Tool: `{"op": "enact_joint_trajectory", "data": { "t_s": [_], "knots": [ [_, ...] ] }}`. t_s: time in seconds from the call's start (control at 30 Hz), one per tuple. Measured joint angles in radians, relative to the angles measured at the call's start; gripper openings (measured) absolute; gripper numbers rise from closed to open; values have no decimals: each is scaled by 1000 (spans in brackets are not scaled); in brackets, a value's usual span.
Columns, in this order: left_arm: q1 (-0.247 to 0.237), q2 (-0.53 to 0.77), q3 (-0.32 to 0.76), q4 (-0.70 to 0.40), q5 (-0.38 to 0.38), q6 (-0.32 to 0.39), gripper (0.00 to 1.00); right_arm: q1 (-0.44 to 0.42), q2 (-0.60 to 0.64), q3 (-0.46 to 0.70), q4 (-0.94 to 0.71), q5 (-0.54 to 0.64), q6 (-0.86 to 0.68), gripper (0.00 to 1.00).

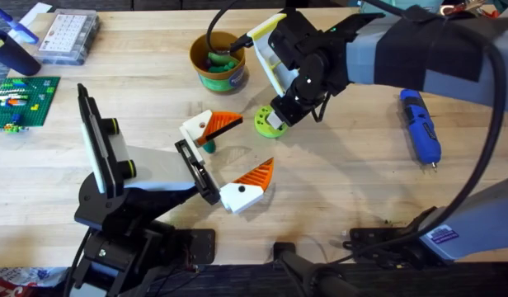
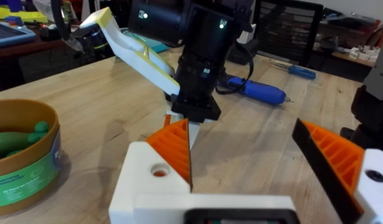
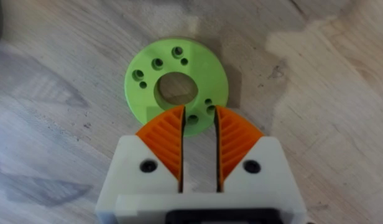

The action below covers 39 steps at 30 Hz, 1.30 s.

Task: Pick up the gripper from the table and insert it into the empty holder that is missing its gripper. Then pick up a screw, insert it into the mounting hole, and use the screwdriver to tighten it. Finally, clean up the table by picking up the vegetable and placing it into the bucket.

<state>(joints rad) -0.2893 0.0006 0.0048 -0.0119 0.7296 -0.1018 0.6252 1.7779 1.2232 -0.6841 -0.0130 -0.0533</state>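
Overhead, pale wooden table (image 1: 336, 181), left pincer (image 1: 229, 161) wide, right pincer (image 3: 199, 144) narrow above green disc (image 3: 176, 84).

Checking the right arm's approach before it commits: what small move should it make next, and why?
Probably a short descent to grip the lime-green disc. The right gripper hangs directly over the disc's near rim, its fingers only narrowly parted, so they look set to pinch that rim.

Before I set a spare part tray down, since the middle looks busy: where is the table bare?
Bare wood lies at the near right, between the left gripper and the screwdriver, and along the far edge between the parts box and the bucket. It is crowded around the green disc, where the right gripper hovers.
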Motion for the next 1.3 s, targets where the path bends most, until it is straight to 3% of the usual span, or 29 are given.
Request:
{"op": "enact_joint_trajectory", "data": {
  "t_s": [0.47,1.0,1.3],
  "knots": [
    [0,0,0,-29,0,-4,995,-16,-29,20,-159,-3,1,260],
    [0,0,0,-30,0,-4,995,-22,-448,33,-256,-3,37,260],
    [0,0,0,-30,0,-4,995,-15,-470,-161,-85,-3,138,260]
  ]
}}
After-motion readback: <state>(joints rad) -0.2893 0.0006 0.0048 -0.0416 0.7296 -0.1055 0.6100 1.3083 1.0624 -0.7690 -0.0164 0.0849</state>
